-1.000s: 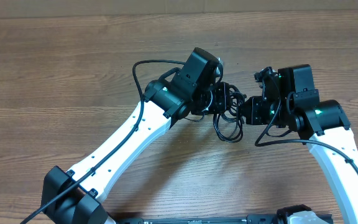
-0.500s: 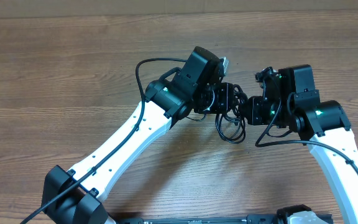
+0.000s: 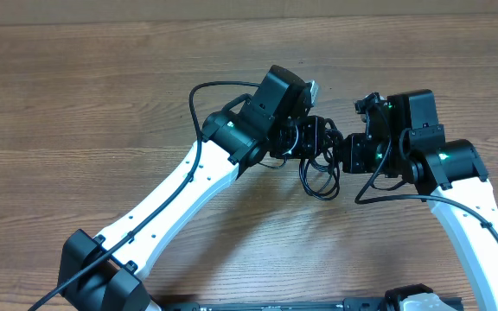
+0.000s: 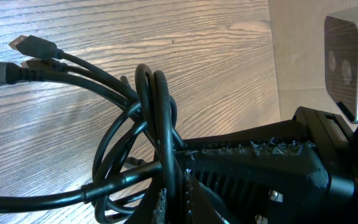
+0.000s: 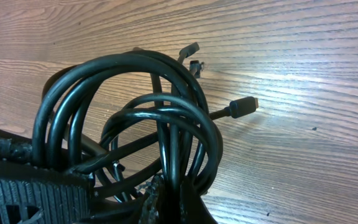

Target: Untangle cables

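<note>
Spreading across every view is a brown wood-grain tabletop (image 3: 76, 104). Two white arms reach over it and meet near the middle: the left arm (image 3: 180, 194) from the lower left, the right arm (image 3: 474, 216) from the lower right. Between their black heads sits the bundle of cables (image 3: 320, 177), a knot of thin black loops. The left pincer (image 3: 308, 142) is clamped on strands at one side of the knot, and the right pincer (image 3: 344, 154) is closed on strands at the other. Three small plugs poke out free of the loops, as both wrist views show.
</note>
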